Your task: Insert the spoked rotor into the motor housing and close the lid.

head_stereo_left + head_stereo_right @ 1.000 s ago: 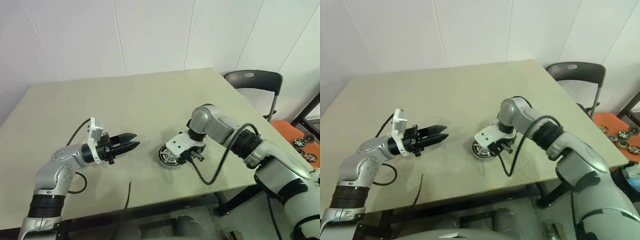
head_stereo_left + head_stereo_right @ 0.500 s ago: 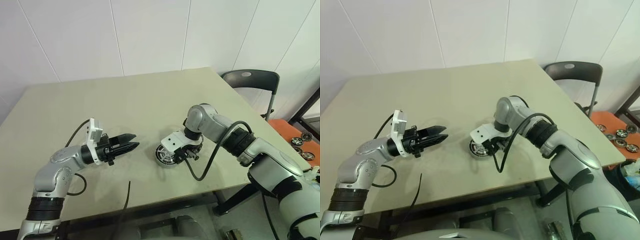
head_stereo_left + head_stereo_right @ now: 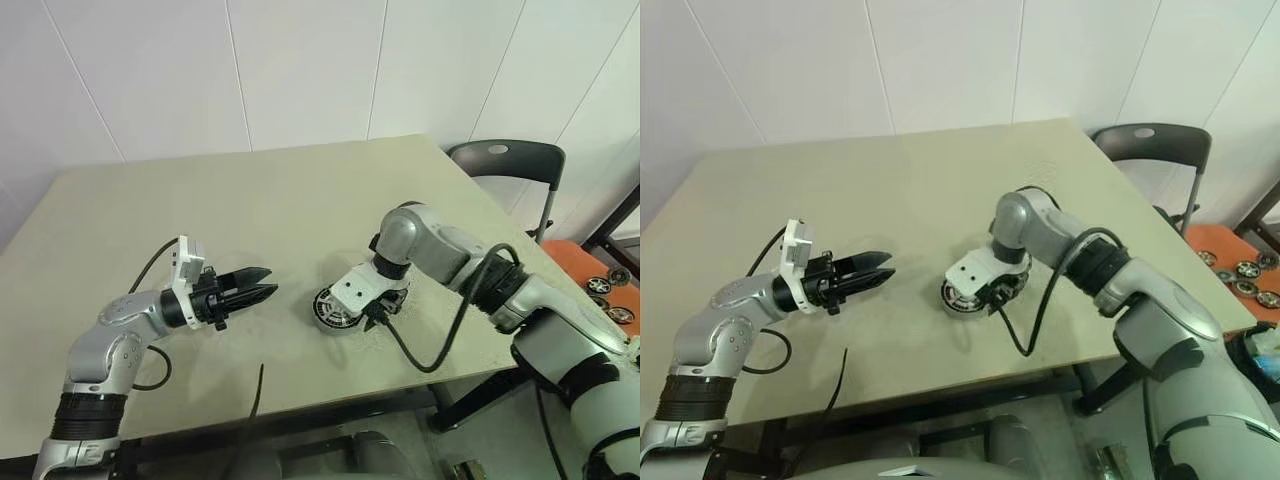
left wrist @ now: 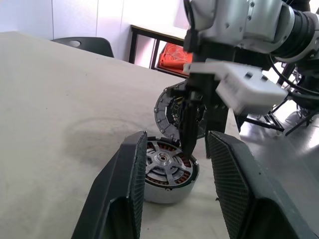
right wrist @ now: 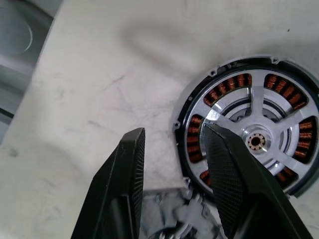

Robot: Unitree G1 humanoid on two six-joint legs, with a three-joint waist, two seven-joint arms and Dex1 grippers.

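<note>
Right wrist view: parted fingers [image 5: 227,179] straddle the motor housing [image 5: 251,142] rim.

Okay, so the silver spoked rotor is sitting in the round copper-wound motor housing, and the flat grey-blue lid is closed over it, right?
Not quite. The silver spoked rotor does sit in the copper-wound motor housing, but the grey-blue lid is not closed over it. The right wrist view shows the spokes uncovered, and the left wrist view shows the lid standing tilted behind the housing.
</note>
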